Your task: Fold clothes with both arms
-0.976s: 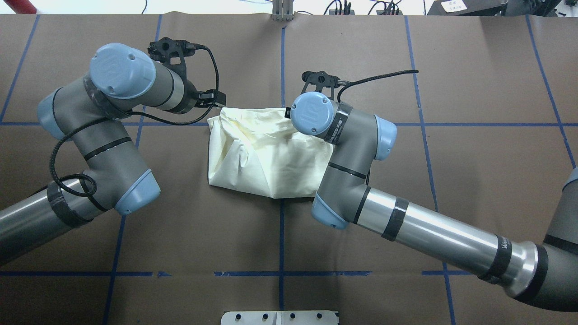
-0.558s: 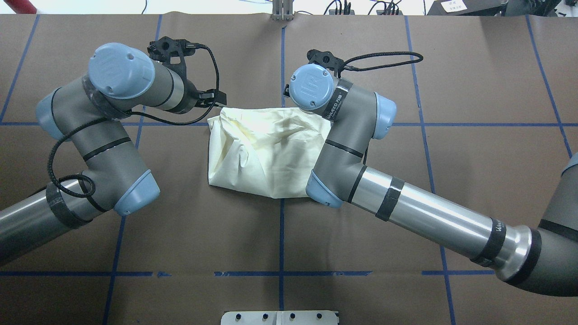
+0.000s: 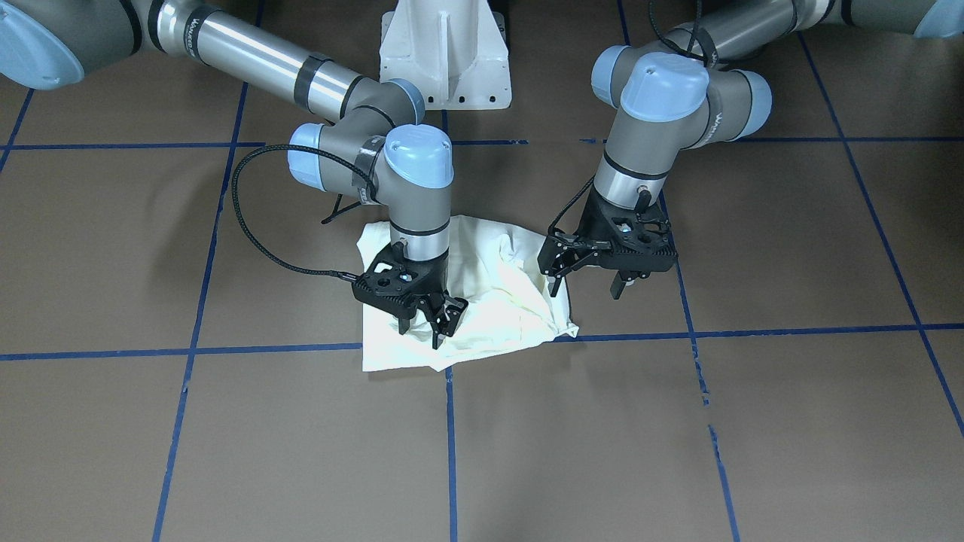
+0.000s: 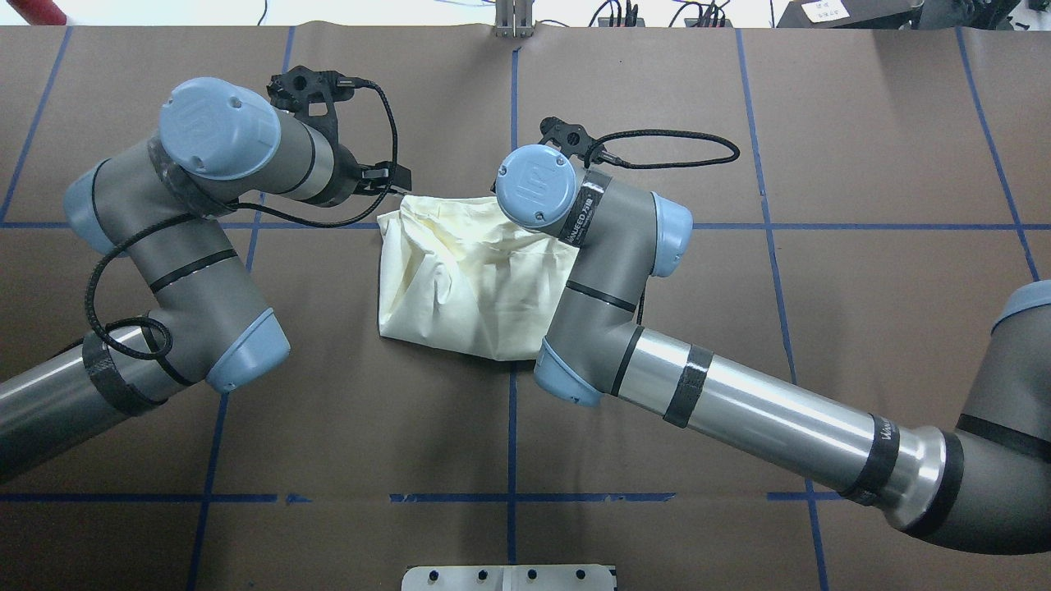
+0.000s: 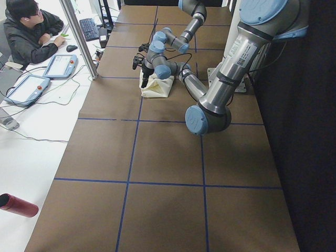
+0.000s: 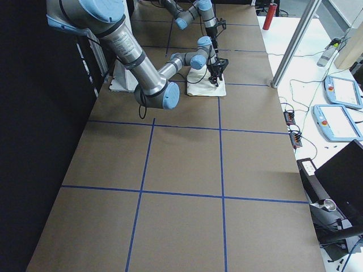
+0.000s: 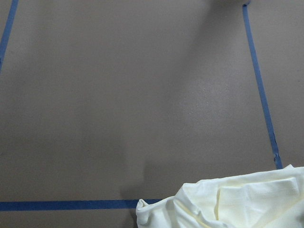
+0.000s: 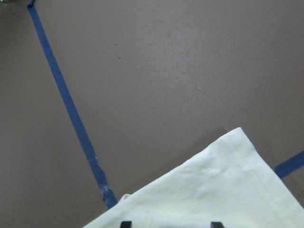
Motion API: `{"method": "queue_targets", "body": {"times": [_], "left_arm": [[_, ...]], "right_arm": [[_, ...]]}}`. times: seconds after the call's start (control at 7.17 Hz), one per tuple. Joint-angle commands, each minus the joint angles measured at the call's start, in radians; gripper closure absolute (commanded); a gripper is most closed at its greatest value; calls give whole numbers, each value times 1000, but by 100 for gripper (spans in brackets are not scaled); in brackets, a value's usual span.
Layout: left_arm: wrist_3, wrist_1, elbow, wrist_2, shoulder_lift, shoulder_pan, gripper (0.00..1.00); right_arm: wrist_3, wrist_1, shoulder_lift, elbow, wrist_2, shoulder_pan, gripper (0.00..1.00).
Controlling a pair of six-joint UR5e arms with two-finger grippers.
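Note:
The cream-white shirt (image 3: 497, 301) lies as a folded, wrinkled bundle at the middle of the brown table (image 3: 678, 421), plain side up (image 4: 460, 279). My right gripper (image 3: 425, 325) hovers open over the shirt's far edge. In the right wrist view its fingertips (image 8: 125, 223) stand apart above the cloth (image 8: 213, 190) with nothing between them. My left gripper (image 3: 586, 286) is open and empty just beside the shirt's crumpled left end. The left wrist view shows only that corner of the shirt (image 7: 223, 202). No print shows.
A white pedestal (image 3: 444, 53) stands at the robot's base. Blue tape lines (image 3: 640, 331) grid the table. Past the far edge there are a seated person (image 5: 29, 29), teach pendants (image 5: 60, 65) and a red bottle (image 5: 18, 205).
My right wrist swung out toward the shirt's far edge, then moved left along it. The cloth has stayed as it was. The left arm has stayed still.

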State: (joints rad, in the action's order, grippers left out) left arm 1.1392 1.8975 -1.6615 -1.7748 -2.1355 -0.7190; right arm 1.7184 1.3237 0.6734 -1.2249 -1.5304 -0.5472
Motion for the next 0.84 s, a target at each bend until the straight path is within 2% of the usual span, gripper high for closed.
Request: {"method": "queue_targets", "body": {"times": [0.0, 0.14, 0.28, 0.7], "left_arm": [[1, 0, -6, 0, 0, 0, 0], [2, 0, -9, 0, 3, 0, 0], [2, 0, -11, 0, 3, 0, 0], [4, 0, -15, 0, 9, 1, 0]], "right_arm": [[3, 2, -3, 25, 3, 6, 37], [4, 2, -3, 27, 13, 6, 53], [16, 2, -9, 27, 13, 6, 100], [27, 6, -24, 27, 13, -20, 100]]}}
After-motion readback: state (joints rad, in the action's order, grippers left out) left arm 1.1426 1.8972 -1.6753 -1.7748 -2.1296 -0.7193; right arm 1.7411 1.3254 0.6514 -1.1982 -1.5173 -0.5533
